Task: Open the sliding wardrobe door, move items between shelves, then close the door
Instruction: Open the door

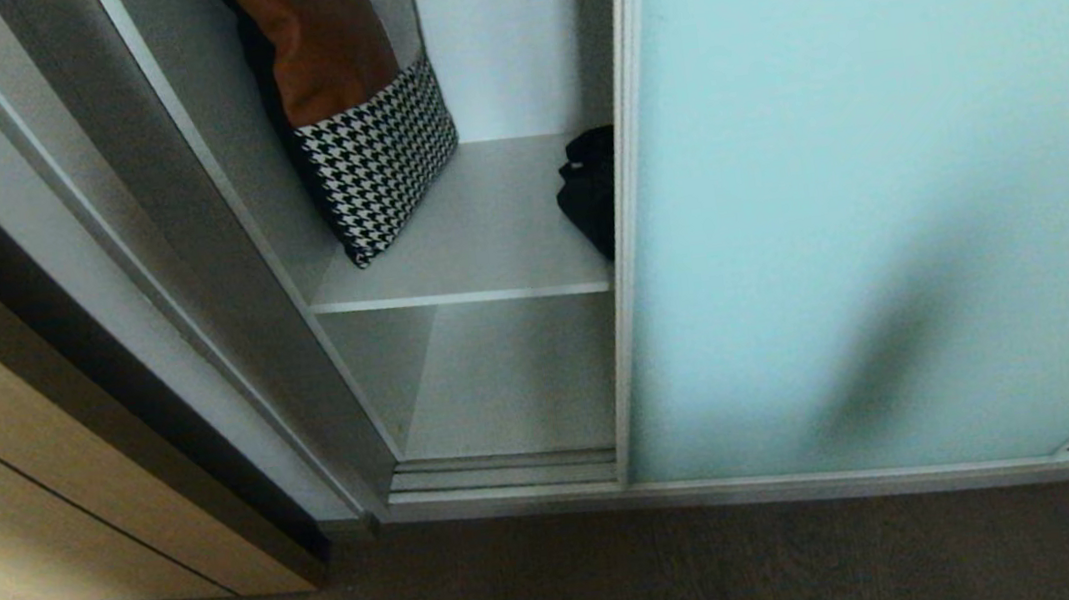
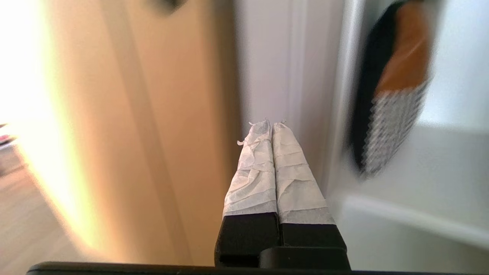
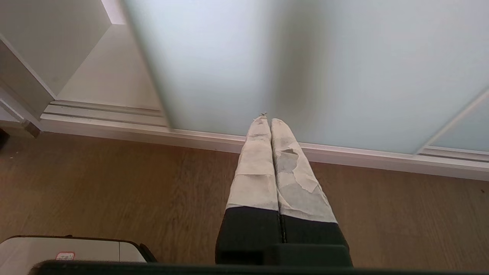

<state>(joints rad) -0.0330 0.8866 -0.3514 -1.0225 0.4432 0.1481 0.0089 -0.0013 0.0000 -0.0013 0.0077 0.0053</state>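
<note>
Two shelves (image 1: 457, 238) show in the gap, flat white boards with thin silvery front edges: upper one mid-height, lower one near the floor. Tall frosted turquoise glass sliding door (image 1: 885, 200) stands partly open, slid right; its slim silver frame edge crosses the wardrobe opening. Bulky black fabric bag (image 1: 590, 188) sits on the upper shelf at its right end, half hidden behind the door frame. Brown and black-white houndstooth cushion (image 1: 352, 109) leans against the left wall on the same shelf. Lower shelf (image 1: 514, 383) shows nothing on its visible part. Tan wood-grain door (image 1: 31, 478) far left.

Left gripper (image 2: 272, 124): tape-wrapped fingers pressed together, empty, pointing at the white wardrobe wall between tan door and cushion. Right gripper (image 3: 267, 119): fingers closed tight, empty, low over the brown wood floor (image 3: 114, 191) before the glass panel.

Step, as I judge: door still being slid open, item transfer yet to begin. Next move likely calls for sliding the door further right, fingers shut; door frame partly blocks the bag.
</note>
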